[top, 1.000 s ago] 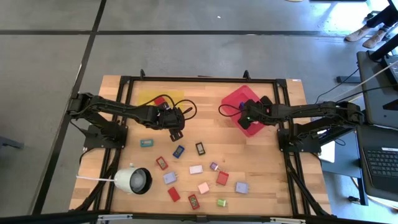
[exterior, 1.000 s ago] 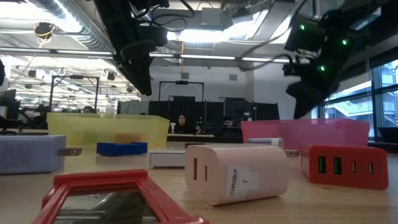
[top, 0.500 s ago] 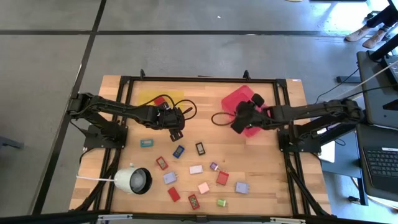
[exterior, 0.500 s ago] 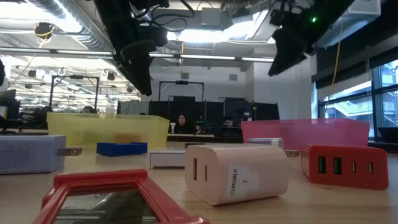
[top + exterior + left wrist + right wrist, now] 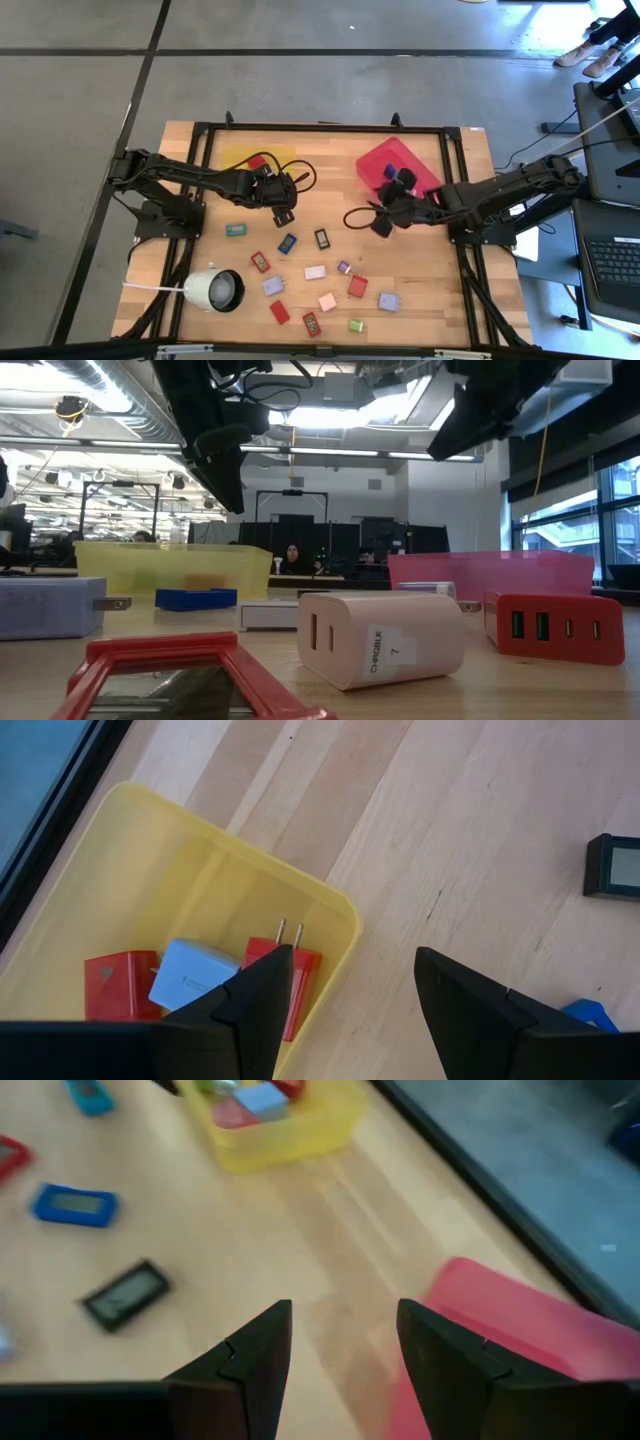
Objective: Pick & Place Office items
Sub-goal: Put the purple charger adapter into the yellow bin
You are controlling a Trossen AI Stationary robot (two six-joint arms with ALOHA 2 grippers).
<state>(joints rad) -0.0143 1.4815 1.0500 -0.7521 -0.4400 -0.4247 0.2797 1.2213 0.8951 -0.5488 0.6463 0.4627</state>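
Wooden table (image 5: 420,262) under both arms, framed in black rails. At its far side, a yellow tray (image 5: 190,910) toward the left and a red tray (image 5: 405,160) toward the right. In the yellow tray, two red chargers (image 5: 110,988) and a light blue one (image 5: 195,972), lying together at one end. Near the table's front left corner, a white round lamp-like object (image 5: 212,289) on its side.

Left gripper (image 5: 283,212) hanging just in front of the yellow tray, fingers parted and empty in the left wrist view, bare wood between them. Right gripper (image 5: 381,222) hanging over open wood just in front of the red tray, fingers likewise spread with nothing held.

Office items scattered across the near half of the table, apart from one another: teal block (image 5: 235,231), blue block (image 5: 288,243), black block (image 5: 322,239), red blocks (image 5: 260,262), a white block (image 5: 315,272), a pink block (image 5: 327,301), lilac blocks (image 5: 388,300) and a green block (image 5: 356,325). In the low view, a pale charger (image 5: 380,636) close up, probably one of the white or pink ones.
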